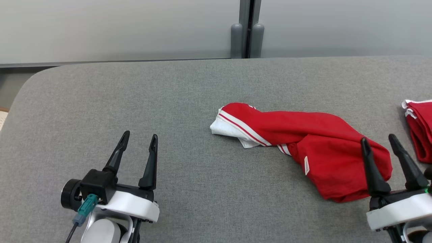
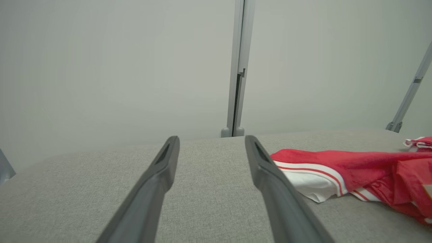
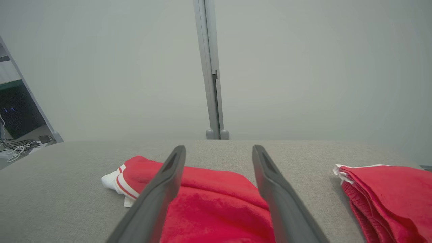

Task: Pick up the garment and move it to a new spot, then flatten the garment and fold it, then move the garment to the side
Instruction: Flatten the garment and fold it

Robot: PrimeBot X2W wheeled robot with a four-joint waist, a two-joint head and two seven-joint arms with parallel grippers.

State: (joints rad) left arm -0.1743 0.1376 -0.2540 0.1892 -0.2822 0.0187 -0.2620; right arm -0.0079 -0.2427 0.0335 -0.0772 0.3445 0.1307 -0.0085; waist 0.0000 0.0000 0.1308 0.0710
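A crumpled red garment (image 1: pixel 303 141) with white trim lies on the grey table (image 1: pixel 135 101), right of centre. In the right wrist view the garment (image 3: pixel 216 209) spreads just beyond and under my fingers. My right gripper (image 1: pixel 378 139) hovers open over its near right end, nothing between the fingers. The same gripper (image 3: pixel 218 150) shows its jaws wide apart. My left gripper (image 1: pixel 139 135) stands open at the lower left, well clear of the cloth. From the left wrist, that gripper (image 2: pixel 212 139) points across the table, with the garment (image 2: pixel 354 172) off to the right.
A second red cloth, folded (image 1: pixel 420 128), lies at the table's right edge; it also shows as a folded pile (image 3: pixel 391 195) in the right wrist view. A grey wall with a vertical post (image 1: pixel 248 30) stands behind the table. The table's left corner is rounded.
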